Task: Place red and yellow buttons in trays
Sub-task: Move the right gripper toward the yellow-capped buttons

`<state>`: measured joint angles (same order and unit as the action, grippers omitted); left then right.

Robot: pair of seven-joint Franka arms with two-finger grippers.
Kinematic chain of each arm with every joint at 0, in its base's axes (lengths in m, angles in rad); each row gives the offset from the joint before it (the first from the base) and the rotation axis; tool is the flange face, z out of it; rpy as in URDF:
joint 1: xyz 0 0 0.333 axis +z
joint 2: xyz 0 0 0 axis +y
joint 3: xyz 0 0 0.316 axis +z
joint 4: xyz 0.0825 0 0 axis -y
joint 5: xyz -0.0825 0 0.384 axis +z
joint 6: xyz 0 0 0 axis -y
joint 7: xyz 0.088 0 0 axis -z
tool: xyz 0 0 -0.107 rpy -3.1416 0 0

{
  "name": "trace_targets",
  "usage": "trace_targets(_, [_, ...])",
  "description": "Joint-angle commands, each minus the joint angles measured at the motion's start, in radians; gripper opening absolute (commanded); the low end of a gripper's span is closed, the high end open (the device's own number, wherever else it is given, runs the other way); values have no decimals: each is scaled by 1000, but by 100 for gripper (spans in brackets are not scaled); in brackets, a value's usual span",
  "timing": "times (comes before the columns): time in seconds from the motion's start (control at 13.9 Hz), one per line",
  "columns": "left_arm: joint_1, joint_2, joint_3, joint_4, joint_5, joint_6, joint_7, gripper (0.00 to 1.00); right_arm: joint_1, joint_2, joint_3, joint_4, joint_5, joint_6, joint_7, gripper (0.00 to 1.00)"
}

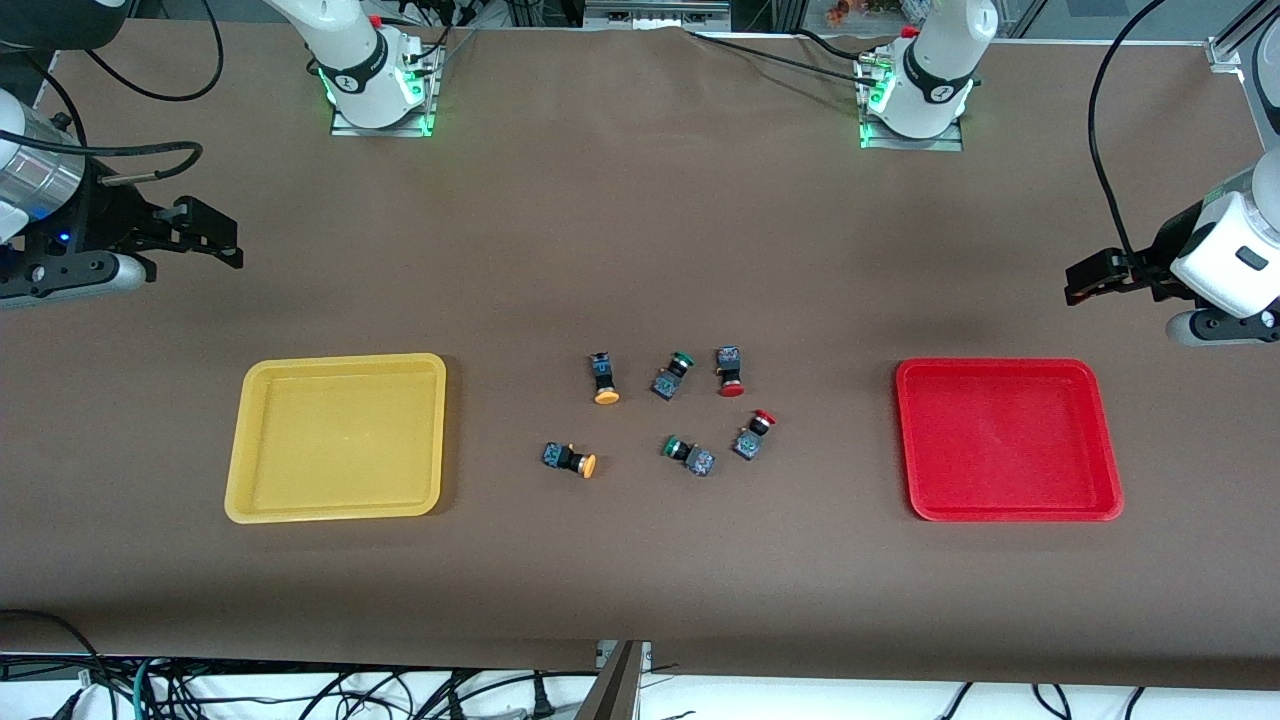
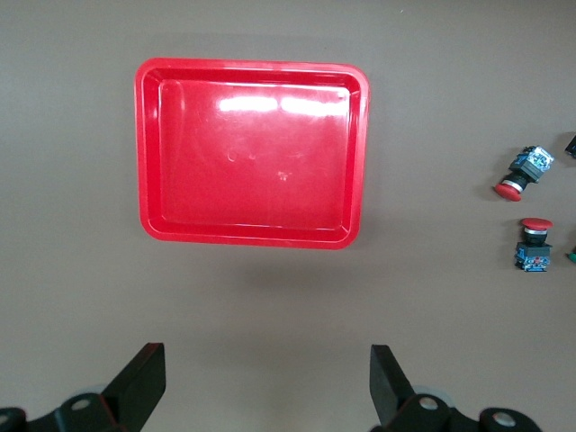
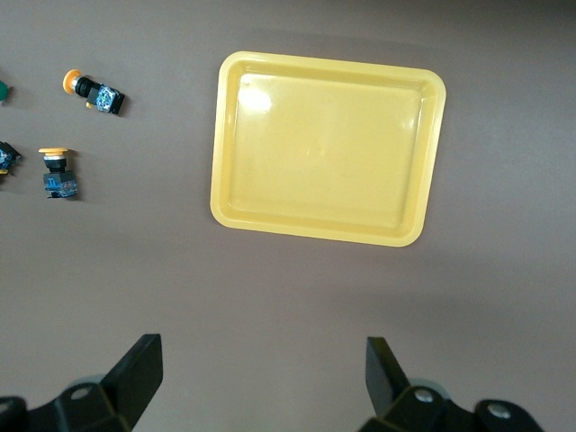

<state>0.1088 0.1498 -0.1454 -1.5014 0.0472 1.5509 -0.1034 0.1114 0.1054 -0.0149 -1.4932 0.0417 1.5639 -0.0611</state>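
Front view: six push-button switches lie on their sides in a loose cluster on the brown table (image 1: 640,230), midway between the two trays. One yellow-capped button (image 1: 603,379) lies toward the right arm's end, with the second yellow-capped button (image 1: 569,459) nearer the camera. One red-capped button (image 1: 729,371) sits toward the left arm's end, and the second red-capped button (image 1: 752,435) lies just nearer the camera. Two green-capped switches (image 1: 672,375) (image 1: 688,455) lie between these pairs. The yellow tray (image 1: 243,440) holds nothing at the right arm's end; the red tray (image 1: 905,440) holds nothing at the left arm's end. The right gripper (image 3: 261,382) hangs over bare table near the yellow tray, fingers spread wide. The left gripper (image 2: 267,387) hangs over bare table near the red tray, likewise spread and holding nothing.
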Motion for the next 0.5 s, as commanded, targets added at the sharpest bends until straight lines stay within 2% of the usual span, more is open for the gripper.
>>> trace_targets(0.0, [6, 13, -5, 30, -7, -15, 18, 100, -3, -3, 3, 1, 3, 25, -3, 100])
trace_targets(0.43, [6, 13, -3, 30, -6, -15, 18, 100, -4, 2, 1, 10, 12, 38, -11, 100])
